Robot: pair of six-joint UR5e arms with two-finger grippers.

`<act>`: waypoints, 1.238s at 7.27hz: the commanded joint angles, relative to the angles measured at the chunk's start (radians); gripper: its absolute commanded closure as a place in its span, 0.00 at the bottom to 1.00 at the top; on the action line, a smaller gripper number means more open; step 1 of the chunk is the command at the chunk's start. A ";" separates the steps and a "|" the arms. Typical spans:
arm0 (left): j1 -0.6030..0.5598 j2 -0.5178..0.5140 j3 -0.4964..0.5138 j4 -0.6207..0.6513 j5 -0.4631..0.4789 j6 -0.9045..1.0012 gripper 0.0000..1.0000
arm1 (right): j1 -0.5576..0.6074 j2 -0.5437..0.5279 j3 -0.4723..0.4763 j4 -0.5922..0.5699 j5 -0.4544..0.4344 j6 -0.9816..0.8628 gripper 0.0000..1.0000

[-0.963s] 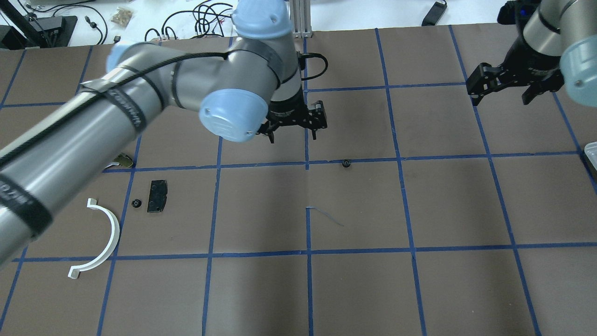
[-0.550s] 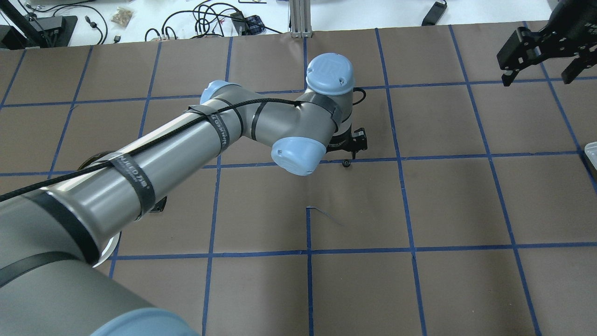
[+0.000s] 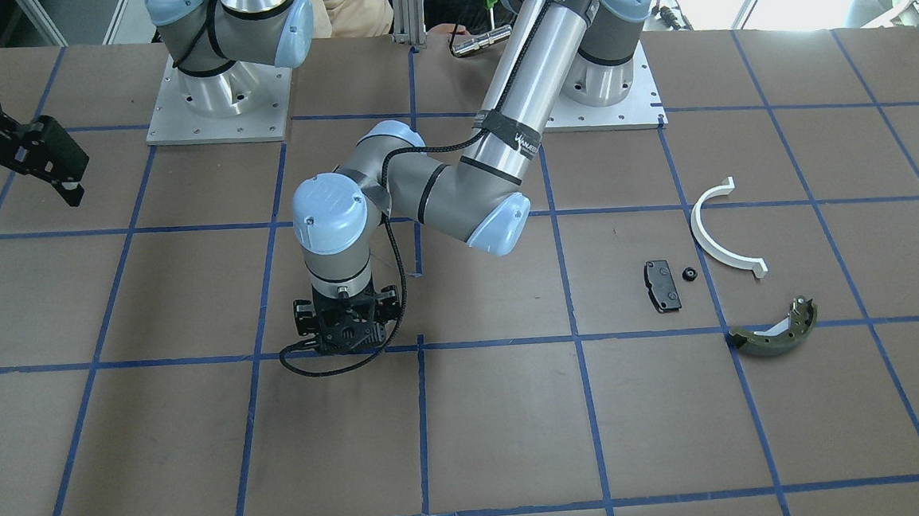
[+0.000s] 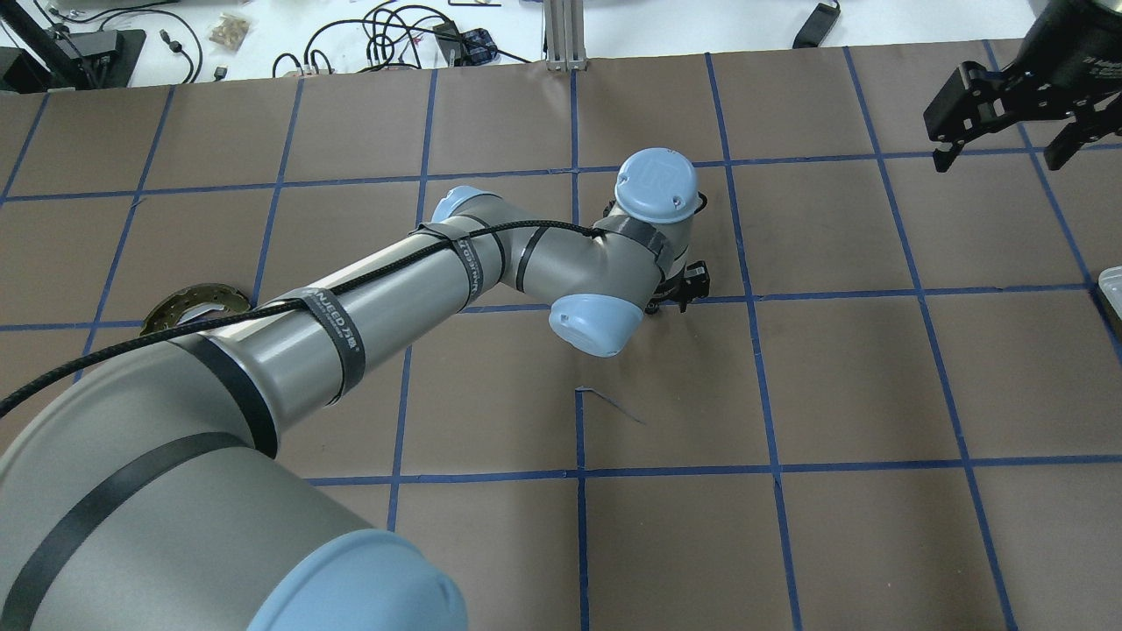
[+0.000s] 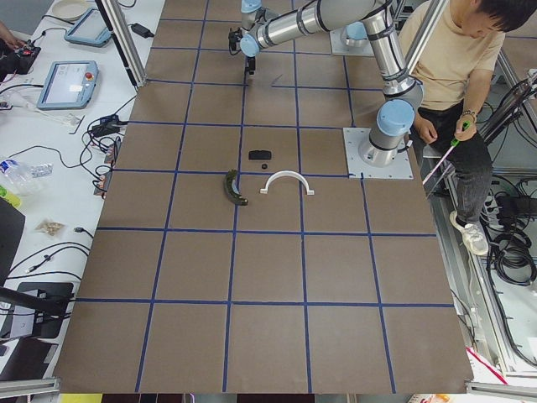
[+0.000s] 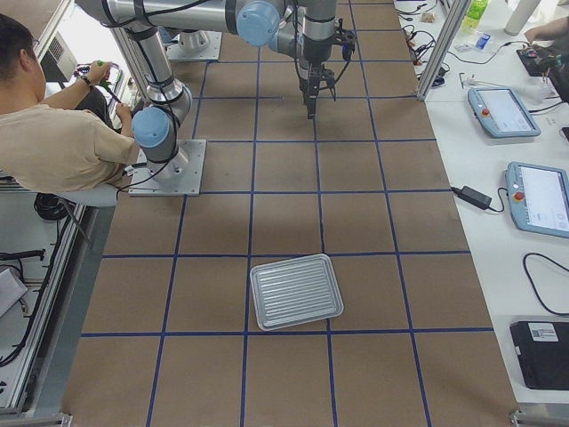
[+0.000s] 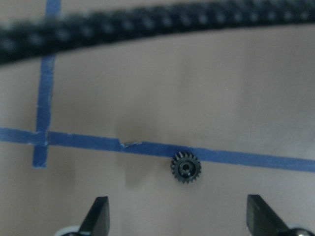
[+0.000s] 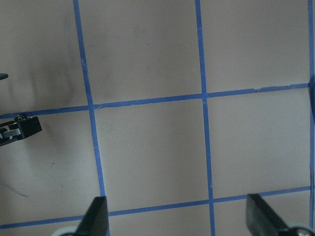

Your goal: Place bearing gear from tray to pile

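Note:
A small black bearing gear lies on a blue tape line on the brown table. My left gripper is open and hangs low just over it, with the gear a little ahead of the gap between its fingers; it also shows in the front view. The arm hides the gear in the overhead view. My right gripper is open and empty, high at the far right. The pile is a white half-ring, a black pad, a second small gear and an olive brake shoe. The tray is empty.
The left arm stretches across the table's left half and covers most of the pile in the overhead view. Only a sliver of the tray shows at the right edge there. A seated operator is beside the robot's base.
My left arm has swung right and down, from behind the gear to directly over it. My right gripper has moved up and away toward the far right corner.

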 commanded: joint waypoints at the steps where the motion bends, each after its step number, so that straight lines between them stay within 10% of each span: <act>1: -0.003 -0.012 0.004 0.014 0.014 -0.006 0.22 | 0.063 0.003 0.023 -0.035 -0.006 0.054 0.00; 4: -0.003 -0.003 0.010 0.022 0.014 -0.006 0.72 | 0.064 0.001 0.028 -0.022 -0.002 0.071 0.00; 9: 0.021 0.056 0.012 -0.054 0.035 0.041 0.82 | 0.064 -0.005 0.028 -0.018 -0.002 0.071 0.00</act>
